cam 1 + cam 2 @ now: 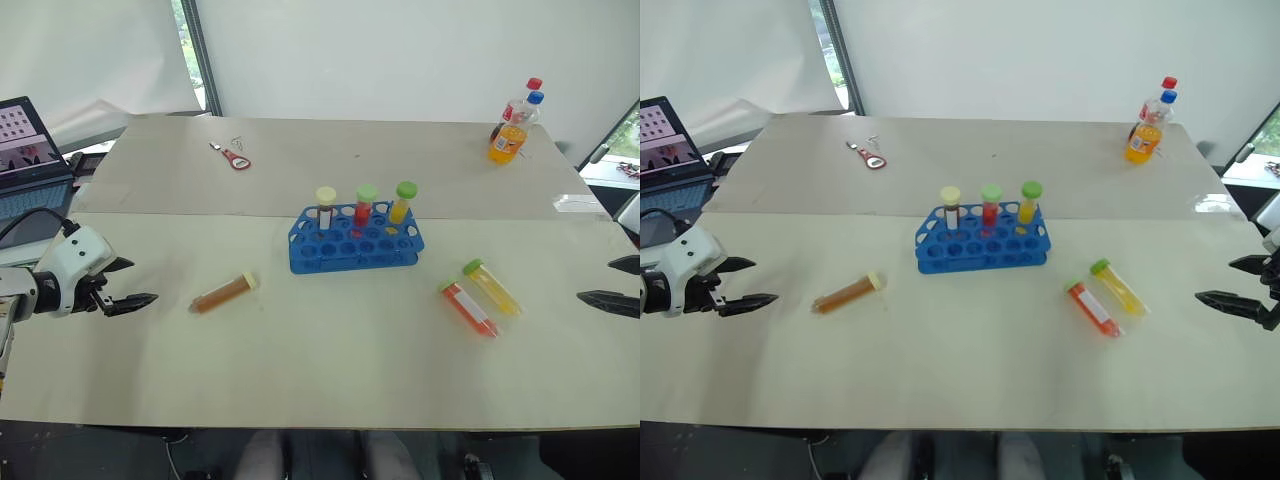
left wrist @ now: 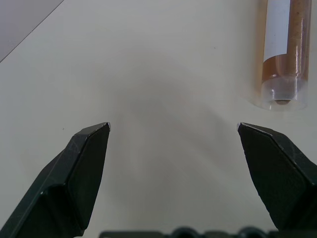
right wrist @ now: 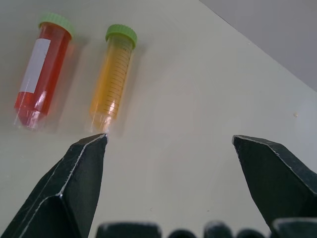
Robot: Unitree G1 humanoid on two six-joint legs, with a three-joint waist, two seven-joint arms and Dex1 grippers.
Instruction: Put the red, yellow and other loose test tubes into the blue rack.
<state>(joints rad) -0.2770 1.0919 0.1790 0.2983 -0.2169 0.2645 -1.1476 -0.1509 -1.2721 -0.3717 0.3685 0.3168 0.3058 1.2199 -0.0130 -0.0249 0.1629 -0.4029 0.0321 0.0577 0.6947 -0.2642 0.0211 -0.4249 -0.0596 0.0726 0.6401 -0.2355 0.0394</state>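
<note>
While both grippers are hovering spread wide, the amber tube [image 1: 224, 293] is lying at the left gripper's [image 1: 128, 283] three o'clock, the red tube [image 1: 469, 308] and yellow tube [image 1: 491, 286] at the right gripper's [image 1: 1238, 285] nine o'clock.

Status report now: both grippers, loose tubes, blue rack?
Left gripper and right gripper open, empty. Amber-brown cream-capped plastic tube, red-liquid green-capped tube, yellow-liquid green-capped tube lying loose on table. Blue plastic rack holds three upright tubes; nothing blocking.

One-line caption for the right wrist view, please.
Open right gripper hovers empty over the table, facing the red tube and yellow tube lying side by side.
</note>
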